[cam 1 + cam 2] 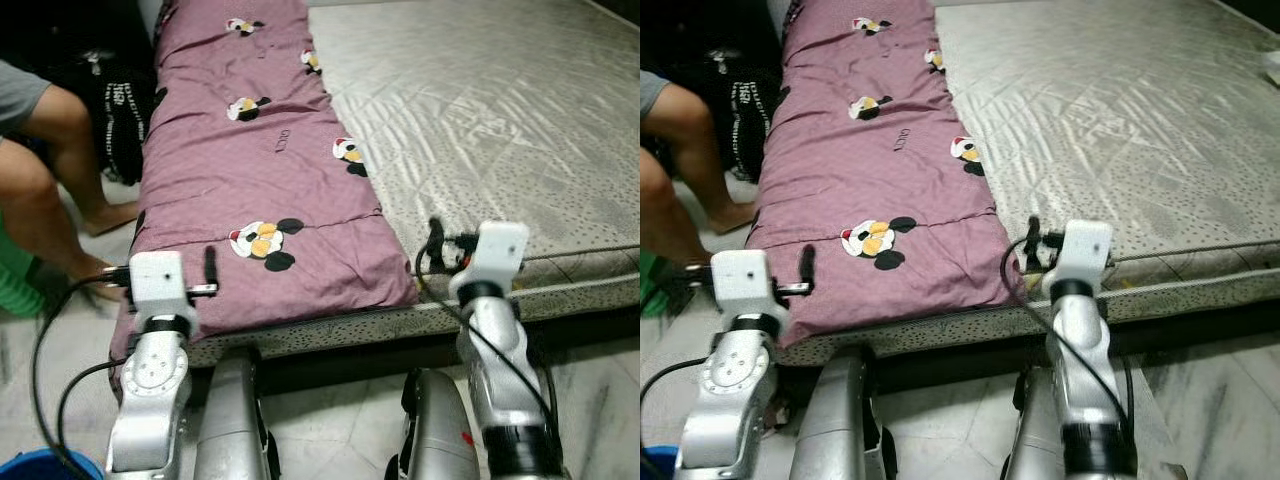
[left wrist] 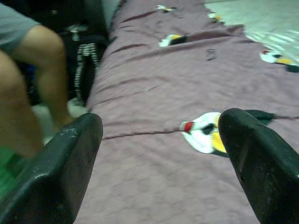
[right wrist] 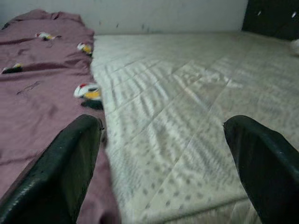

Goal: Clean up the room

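Observation:
A purple blanket (image 1: 250, 170) printed with cartoon mice lies in a long strip down the left side of a grey quilted mattress (image 1: 500, 120). My left gripper (image 1: 160, 265) hovers open over the blanket's near left corner, nothing between its fingers (image 2: 70, 158). My right gripper (image 1: 478, 242) is open at the mattress's near edge, just right of the blanket's near right corner. Its fingers (image 3: 70, 158) straddle the line where blanket meets bare mattress and hold nothing.
A person's bare legs (image 1: 50, 170) are at the left beside the bed. A black bag (image 1: 120, 100) leans against the bed behind them. A green stool (image 1: 15, 280) and a blue bucket (image 1: 40, 468) stand on the tiled floor (image 1: 340, 420).

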Motion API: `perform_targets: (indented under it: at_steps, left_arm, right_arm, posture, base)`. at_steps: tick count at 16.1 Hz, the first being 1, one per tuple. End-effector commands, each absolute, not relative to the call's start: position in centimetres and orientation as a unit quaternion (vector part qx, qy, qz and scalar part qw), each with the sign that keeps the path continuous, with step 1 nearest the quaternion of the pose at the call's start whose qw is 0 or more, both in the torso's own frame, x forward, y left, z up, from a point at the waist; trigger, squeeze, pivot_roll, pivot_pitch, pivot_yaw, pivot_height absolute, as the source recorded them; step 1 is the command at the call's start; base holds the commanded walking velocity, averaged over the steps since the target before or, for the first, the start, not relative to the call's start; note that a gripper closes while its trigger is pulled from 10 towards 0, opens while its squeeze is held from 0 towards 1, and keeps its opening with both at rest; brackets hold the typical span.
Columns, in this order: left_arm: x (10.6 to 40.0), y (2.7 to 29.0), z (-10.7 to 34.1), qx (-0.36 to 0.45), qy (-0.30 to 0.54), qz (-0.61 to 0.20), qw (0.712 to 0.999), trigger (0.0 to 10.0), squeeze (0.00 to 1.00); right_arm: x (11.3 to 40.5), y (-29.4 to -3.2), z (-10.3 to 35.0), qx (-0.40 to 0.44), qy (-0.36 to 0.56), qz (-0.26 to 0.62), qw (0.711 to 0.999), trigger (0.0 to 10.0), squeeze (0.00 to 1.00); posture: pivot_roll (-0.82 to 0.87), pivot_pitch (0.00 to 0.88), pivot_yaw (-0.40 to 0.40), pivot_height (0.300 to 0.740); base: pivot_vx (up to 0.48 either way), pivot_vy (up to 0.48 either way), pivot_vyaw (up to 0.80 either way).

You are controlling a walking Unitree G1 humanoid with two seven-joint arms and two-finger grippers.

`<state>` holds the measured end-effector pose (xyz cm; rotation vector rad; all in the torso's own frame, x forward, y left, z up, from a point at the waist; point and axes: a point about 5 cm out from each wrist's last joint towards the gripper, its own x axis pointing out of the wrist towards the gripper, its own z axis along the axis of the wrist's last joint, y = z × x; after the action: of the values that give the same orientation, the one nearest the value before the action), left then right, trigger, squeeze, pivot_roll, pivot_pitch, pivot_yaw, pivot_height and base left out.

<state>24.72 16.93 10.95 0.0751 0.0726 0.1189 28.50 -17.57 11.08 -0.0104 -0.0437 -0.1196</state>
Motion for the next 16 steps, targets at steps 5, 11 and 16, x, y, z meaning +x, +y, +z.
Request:
perform_targets:
  at_steps: [5,11,16]
  left_arm:
    - [26.5,16.3,11.0,0.042,0.025,0.036,0.998,10.0,0.0]
    - [27.1,15.9,10.9,0.036,0.013,0.038,0.999,10.0,0.0]
    - [27.1,17.0,9.9,0.023,0.029,0.063,0.997,10.0,0.0]
  right_arm:
    - [29.6,-16.3,13.7,0.035,-0.061,-0.029,0.997,10.0,0.0]
    - [31.0,-15.6,14.8,0.044,-0.074,-0.006,0.996,10.0,0.0]
    - [31.2,-14.3,15.5,0.043,-0.087,0.028,0.995,10.0,0.0]
  posture:
    - [-0.03,0.0,0.07,0.578]
    - [-0.01,0.0,0.048,0.642]
    - [0.0,0.0,0.027,0.716]
  base:
    - [0.0,0.0,0.0]
    - [0.0,0.0,0.0]
    - [0.0,0.0,0.0]
